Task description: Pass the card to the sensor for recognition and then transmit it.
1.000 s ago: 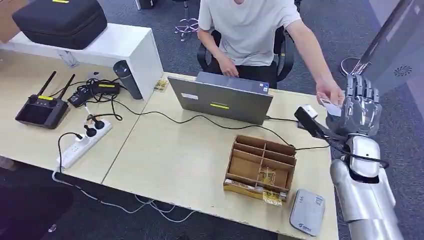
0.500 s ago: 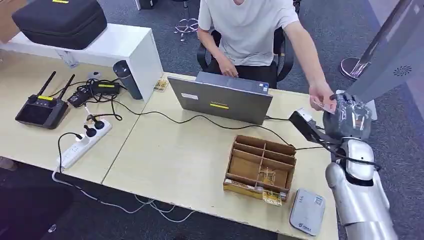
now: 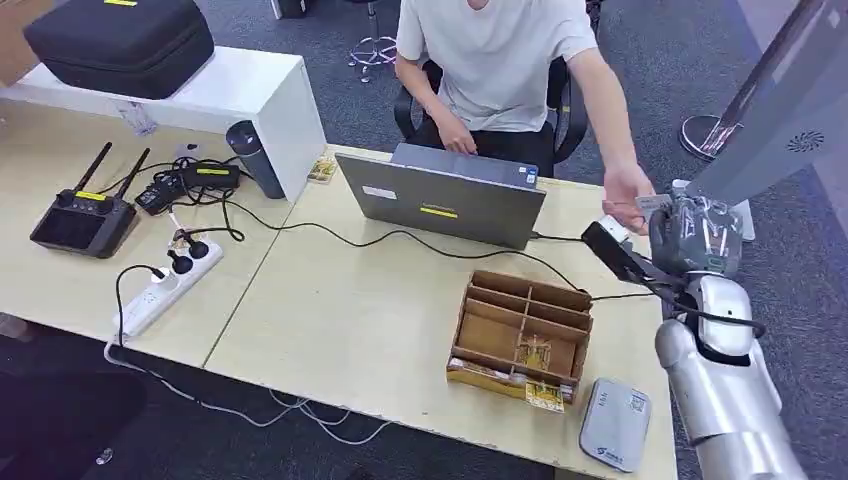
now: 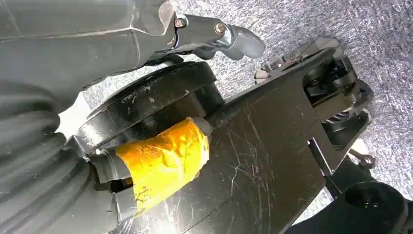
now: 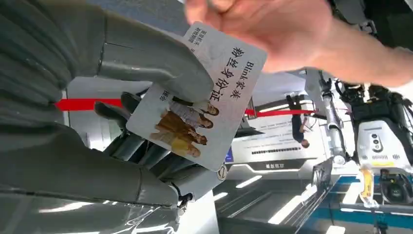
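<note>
- The right hand's fingers (image 5: 146, 73) were curled around the card (image 5: 204, 97), with the thick thumb pressed on its printed face and the darker fingers behind it, so the hand gripped the card.
- In the right wrist view the card was white, with a picture of several people and lines of printed characters; the person's hand (image 5: 272, 34) touched its far edge.
- In the head view the right hand (image 3: 690, 235) was raised at the 3 o'clock edge of the table (image 3: 350, 310), and the card (image 3: 653, 203) stuck out of it as a small pale corner toward 10 o'clock.
- The person's hand (image 3: 628, 192) met the card there, just beside the robot's fingers; whether it was pinching the card or only touching it could not be told.
- The left hand's fingers could not be made out, so how far they were open could not be told.
- The grey sensor pad (image 3: 614, 422) lay flat on the table at about 5 o'clock, well apart from the card.
- A wooden divided box (image 3: 522, 330) sat just beside the sensor pad, at its 10 o'clock.
- A grey laptop (image 3: 442, 197) stood at 12 o'clock in front of the seated person (image 3: 500, 60).
- A power strip (image 3: 165, 285) and a black controller (image 3: 82, 215) lay toward 9 o'clock.
</note>
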Controlling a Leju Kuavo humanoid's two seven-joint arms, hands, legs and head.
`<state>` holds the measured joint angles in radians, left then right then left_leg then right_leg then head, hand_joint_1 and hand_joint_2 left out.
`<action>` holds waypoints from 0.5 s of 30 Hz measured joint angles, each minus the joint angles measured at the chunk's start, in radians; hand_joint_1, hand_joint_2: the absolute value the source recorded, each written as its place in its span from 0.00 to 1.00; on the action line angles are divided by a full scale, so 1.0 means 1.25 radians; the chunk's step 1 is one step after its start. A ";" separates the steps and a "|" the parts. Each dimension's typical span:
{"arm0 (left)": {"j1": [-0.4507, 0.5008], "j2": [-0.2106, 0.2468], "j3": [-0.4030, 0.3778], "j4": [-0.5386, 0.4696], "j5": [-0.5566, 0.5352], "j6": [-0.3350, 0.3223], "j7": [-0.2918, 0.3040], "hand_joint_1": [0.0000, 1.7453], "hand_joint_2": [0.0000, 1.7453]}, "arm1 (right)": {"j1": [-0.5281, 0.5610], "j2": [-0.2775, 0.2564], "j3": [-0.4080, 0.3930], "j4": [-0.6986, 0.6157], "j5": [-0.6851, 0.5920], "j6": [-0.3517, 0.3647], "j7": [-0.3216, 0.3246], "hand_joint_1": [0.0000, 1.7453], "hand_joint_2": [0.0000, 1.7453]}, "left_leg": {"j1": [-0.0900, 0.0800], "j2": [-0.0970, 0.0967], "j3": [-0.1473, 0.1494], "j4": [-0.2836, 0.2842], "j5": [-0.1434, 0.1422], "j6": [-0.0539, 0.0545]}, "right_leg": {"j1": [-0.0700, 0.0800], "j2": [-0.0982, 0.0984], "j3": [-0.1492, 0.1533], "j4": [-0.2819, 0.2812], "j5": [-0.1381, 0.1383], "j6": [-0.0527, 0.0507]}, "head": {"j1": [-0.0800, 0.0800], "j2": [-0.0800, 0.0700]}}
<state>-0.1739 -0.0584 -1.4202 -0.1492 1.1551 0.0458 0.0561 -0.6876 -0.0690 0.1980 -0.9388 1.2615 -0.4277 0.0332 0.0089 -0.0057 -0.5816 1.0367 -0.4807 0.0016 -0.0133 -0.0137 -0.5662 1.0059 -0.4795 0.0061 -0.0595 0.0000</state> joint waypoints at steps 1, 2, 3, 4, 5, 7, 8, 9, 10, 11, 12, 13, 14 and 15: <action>0.000 0.000 0.000 0.000 0.002 0.005 0.002 0.00 1.00 | 0.006 0.000 0.000 -0.005 -0.012 -0.005 -0.006 1.00 1.00 | 0.000 0.000 0.000 0.000 0.000 0.000 | 0.000 0.000 0.000 0.000 0.000 0.000 | 0.000 0.000; 0.001 -0.001 0.000 0.000 0.004 0.010 0.003 0.00 1.00 | 0.015 -0.002 -0.001 -0.017 -0.027 -0.008 -0.014 1.00 1.00 | 0.000 0.000 0.000 0.000 0.000 0.000 | 0.000 0.000 0.000 0.000 0.000 0.000 | 0.000 0.000; 0.002 -0.001 0.000 0.000 0.007 0.016 0.003 0.00 1.00 | 0.028 -0.005 -0.002 -0.032 -0.043 -0.010 -0.024 1.00 1.00 | 0.000 0.000 0.000 0.000 0.000 0.000 | 0.000 0.000 0.000 0.000 0.000 0.000 | 0.000 0.000; 0.003 -0.002 0.000 0.000 0.010 0.019 0.003 0.00 1.00 | 0.043 -0.007 -0.003 -0.051 -0.062 -0.013 -0.035 1.00 1.00 | 0.000 0.000 0.000 0.000 0.000 0.000 | 0.000 0.000 0.000 0.000 0.000 0.000 | 0.000 0.000; 0.004 -0.002 0.001 0.000 0.013 0.023 0.003 0.00 1.00 | 0.058 -0.010 -0.006 -0.068 -0.078 -0.015 -0.043 1.00 1.00 | 0.000 0.000 0.000 0.000 0.000 0.000 | 0.000 0.000 0.000 0.000 0.000 0.000 | 0.000 0.000; 0.006 -0.002 0.006 0.000 0.020 0.024 0.003 0.00 1.00 | 0.097 -0.016 -0.017 -0.112 -0.111 -0.022 -0.064 1.00 1.00 | 0.000 0.000 0.000 0.000 0.000 0.000 | 0.000 0.000 0.000 0.000 0.000 0.000 | 0.000 0.000; 0.009 -0.002 0.008 0.000 0.025 0.024 0.003 0.00 1.00 | 0.118 -0.018 -0.024 -0.137 -0.130 -0.024 -0.077 1.00 1.00 | 0.000 0.000 0.000 0.000 0.000 0.000 | 0.000 0.000 0.000 0.000 0.000 0.000 | 0.000 0.000; 0.011 -0.002 0.009 0.000 0.027 0.025 0.003 0.00 1.00 | 0.137 -0.022 -0.030 -0.158 -0.142 -0.027 -0.086 1.00 1.00 | 0.000 0.000 0.000 0.000 0.000 0.000 | 0.000 0.000 0.000 0.000 0.000 0.000 | 0.000 0.000; 0.012 -0.002 0.011 0.000 0.030 0.025 0.003 0.00 1.00 | 0.153 -0.024 -0.036 -0.173 -0.154 -0.028 -0.093 1.00 1.00 | 0.000 0.000 0.000 0.000 0.000 0.000 | 0.000 0.000 0.000 0.000 0.000 0.000 | 0.000 0.000; 0.013 -0.002 0.013 0.000 0.033 0.026 0.001 0.00 1.00 | 0.173 -0.028 -0.046 -0.196 -0.172 -0.032 -0.105 1.00 1.00 | 0.000 0.000 0.000 0.000 0.000 0.000 | 0.000 0.000 0.000 0.000 0.000 0.000 | 0.000 0.000; 0.014 -0.002 0.014 0.000 0.038 0.026 -0.003 0.00 1.00 | 0.199 -0.033 -0.056 -0.218 -0.188 -0.036 -0.118 1.00 1.00 | 0.000 0.000 0.000 0.000 -0.001 0.000 | 0.000 0.000 0.000 -0.001 0.000 0.000 | 0.000 0.000; 0.016 -0.002 0.015 0.000 0.041 0.027 -0.006 0.00 1.00 | 0.227 -0.037 -0.068 -0.253 -0.216 -0.044 -0.139 1.00 1.00 | 0.000 -0.001 0.000 0.000 -0.001 0.000 | 0.000 -0.001 0.000 -0.001 0.000 0.000 | 0.000 0.000; 0.019 -0.001 0.019 0.000 0.045 0.028 -0.008 0.00 1.00 | 0.255 -0.041 -0.081 -0.282 -0.236 -0.049 -0.158 1.00 1.00 | 0.000 -0.001 0.000 0.000 -0.001 0.000 | 0.000 -0.001 0.000 -0.001 0.000 0.000 | 0.000 0.000; 0.020 -0.001 0.023 0.000 0.047 0.029 -0.011 0.00 1.00 | 0.280 -0.043 -0.092 -0.305 -0.250 -0.052 -0.173 1.00 1.00 | 0.000 -0.001 -0.001 0.000 -0.001 0.000 | 0.000 -0.001 0.000 -0.001 0.000 0.000 | 0.000 0.000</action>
<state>-0.1486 -0.0599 -1.3920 -0.1488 1.2135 0.0824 0.0427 -0.3374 -0.1232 0.0825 -1.3205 0.9496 -0.4921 -0.1826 0.0089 -0.0066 -0.5823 1.0367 -0.4817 0.0020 -0.0133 -0.0144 -0.5666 1.0049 -0.4801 0.0066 -0.0595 0.0000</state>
